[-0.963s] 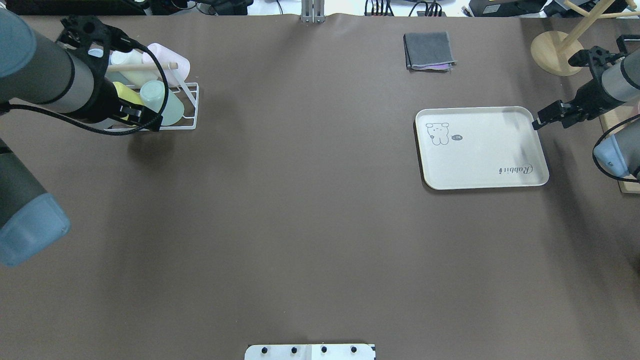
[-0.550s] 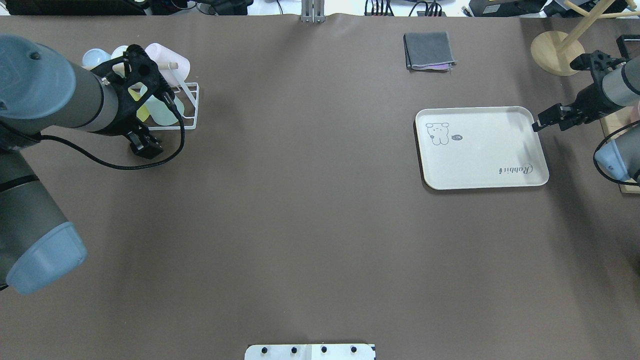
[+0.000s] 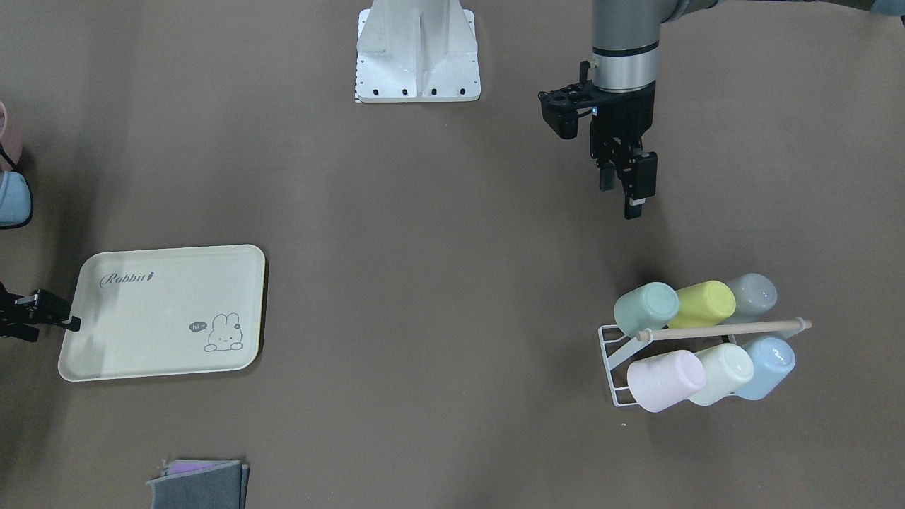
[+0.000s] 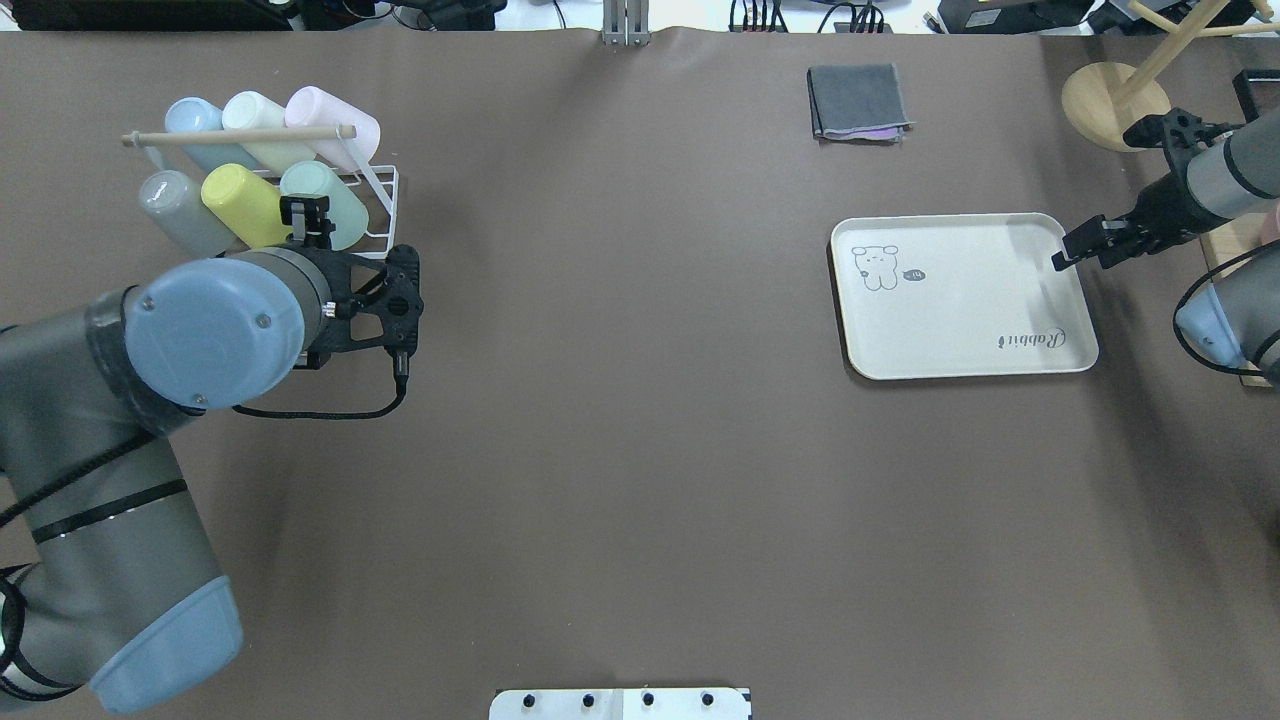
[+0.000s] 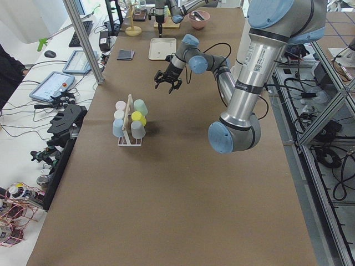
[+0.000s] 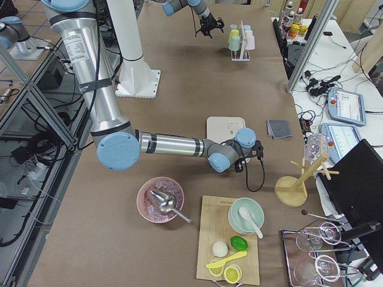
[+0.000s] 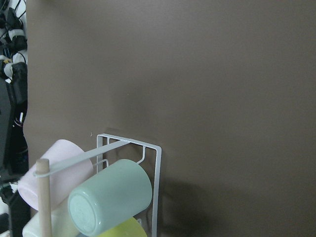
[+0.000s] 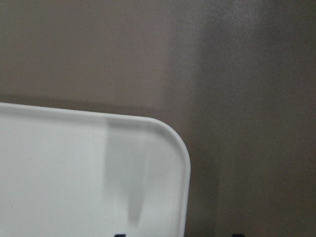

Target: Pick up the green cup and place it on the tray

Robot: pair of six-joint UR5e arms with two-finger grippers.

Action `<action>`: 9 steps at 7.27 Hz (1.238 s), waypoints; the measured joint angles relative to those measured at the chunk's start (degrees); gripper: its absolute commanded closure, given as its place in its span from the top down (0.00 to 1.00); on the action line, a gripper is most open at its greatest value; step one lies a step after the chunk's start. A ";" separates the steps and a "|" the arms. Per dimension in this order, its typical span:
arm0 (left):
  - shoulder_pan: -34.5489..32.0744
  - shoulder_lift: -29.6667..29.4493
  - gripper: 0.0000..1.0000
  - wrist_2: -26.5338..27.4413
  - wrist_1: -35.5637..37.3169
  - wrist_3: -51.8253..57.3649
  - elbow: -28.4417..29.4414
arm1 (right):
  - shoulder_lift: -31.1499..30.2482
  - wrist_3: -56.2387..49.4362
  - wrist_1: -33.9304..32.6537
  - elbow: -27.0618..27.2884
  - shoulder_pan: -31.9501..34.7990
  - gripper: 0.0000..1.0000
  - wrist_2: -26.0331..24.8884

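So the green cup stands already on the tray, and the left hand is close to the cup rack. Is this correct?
Not quite. The green cup is not on the tray, which holds nothing; it lies in the rack beside the yellow cup. The left hand is indeed close to the rack. The exterior front-facing view shows this.

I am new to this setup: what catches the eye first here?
A white wire rack of six pastel cups, the green cup among them, stands far on the robot's left, with the left gripper open just before it. On the right lies the cream tray, the right gripper open at its far corner.
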 measured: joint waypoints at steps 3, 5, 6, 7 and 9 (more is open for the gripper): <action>2.31 0.30 0.98 17.00 -0.88 24.89 1.71 | 0.29 0.01 0.01 -0.19 -0.69 0.36 -0.04; 4.04 0.75 0.98 25.63 -3.32 32.70 5.05 | 0.37 0.00 0.01 -0.32 -0.79 0.23 -0.04; 4.76 0.96 0.98 28.36 -3.80 33.90 6.76 | 0.37 0.01 0.01 -0.34 -0.82 0.14 -0.04; 5.15 0.90 0.98 31.28 -3.99 35.07 8.64 | 0.40 0.00 0.01 -0.34 -0.81 0.11 -0.04; 6.85 0.45 0.98 37.88 -4.15 38.47 12.68 | 0.42 0.01 0.01 -0.35 -0.82 0.11 -0.04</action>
